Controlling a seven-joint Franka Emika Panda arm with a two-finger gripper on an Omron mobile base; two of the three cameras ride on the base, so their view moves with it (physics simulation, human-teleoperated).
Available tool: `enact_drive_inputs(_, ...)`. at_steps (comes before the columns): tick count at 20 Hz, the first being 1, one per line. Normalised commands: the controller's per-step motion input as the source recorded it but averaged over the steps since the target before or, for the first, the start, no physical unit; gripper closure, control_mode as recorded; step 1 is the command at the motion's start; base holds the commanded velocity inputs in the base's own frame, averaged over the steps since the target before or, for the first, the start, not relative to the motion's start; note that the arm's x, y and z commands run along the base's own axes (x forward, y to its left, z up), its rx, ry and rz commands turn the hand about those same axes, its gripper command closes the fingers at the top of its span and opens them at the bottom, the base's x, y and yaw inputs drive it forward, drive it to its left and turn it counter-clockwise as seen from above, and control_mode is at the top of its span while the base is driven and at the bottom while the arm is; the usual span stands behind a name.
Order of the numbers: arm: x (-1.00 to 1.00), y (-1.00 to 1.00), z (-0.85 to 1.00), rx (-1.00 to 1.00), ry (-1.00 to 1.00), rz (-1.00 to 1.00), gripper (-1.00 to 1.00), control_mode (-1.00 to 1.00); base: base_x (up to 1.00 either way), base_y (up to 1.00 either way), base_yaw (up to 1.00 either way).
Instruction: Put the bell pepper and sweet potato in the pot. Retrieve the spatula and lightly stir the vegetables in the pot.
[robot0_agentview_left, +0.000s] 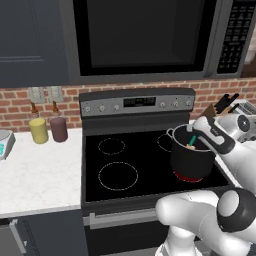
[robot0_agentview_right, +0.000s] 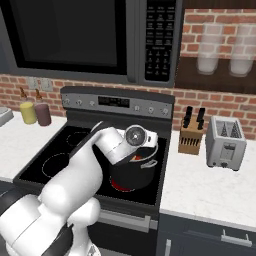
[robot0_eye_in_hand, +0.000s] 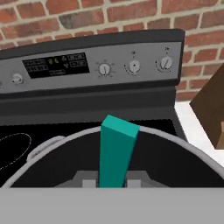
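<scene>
We're in the stirring step: our gripper (robot0_eye_in_hand: 112, 183) has its jaws clamped on the spatula (robot0_eye_in_hand: 116, 148), teal handle upright over the pot (robot0_agentview_left: 191, 160) on the stove's front right burner. Next, we'd say, gentle circles, clear of the rim.

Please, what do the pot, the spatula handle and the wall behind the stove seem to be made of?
The pot looks like dark metal: matte grey-black sides with a lighter, shiny rim. The spatula handle is flat, even teal with no grain or gloss, so probably plastic or silicone, though this is uncertain. The wall looks like rough red-brown brick with pale mortar lines.
</scene>
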Motion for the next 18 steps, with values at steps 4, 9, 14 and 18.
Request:
enact_drive_inputs(4, -0.26, 0.00, 0.37, 0.00, -0.12, 0.00, 1.00, -1.00, 0.00, 0.00, 0.00)
enact_drive_inputs(9, -0.14, -0.04, 0.33, 0.00, -0.01, 0.00, 1.00, -1.00, 0.00, 0.00, 0.00)
enact_drive_inputs(14, -0.03, -0.16, 0.24, -0.03, 0.00, -0.01, 1.00, -1.00, 0.00, 0.00, 0.00)
enact_drive_inputs(18, -0.11, -0.15, 0.29, -0.06, 0.00, 0.00, 1.00, -1.00, 0.00, 0.00, 0.00)
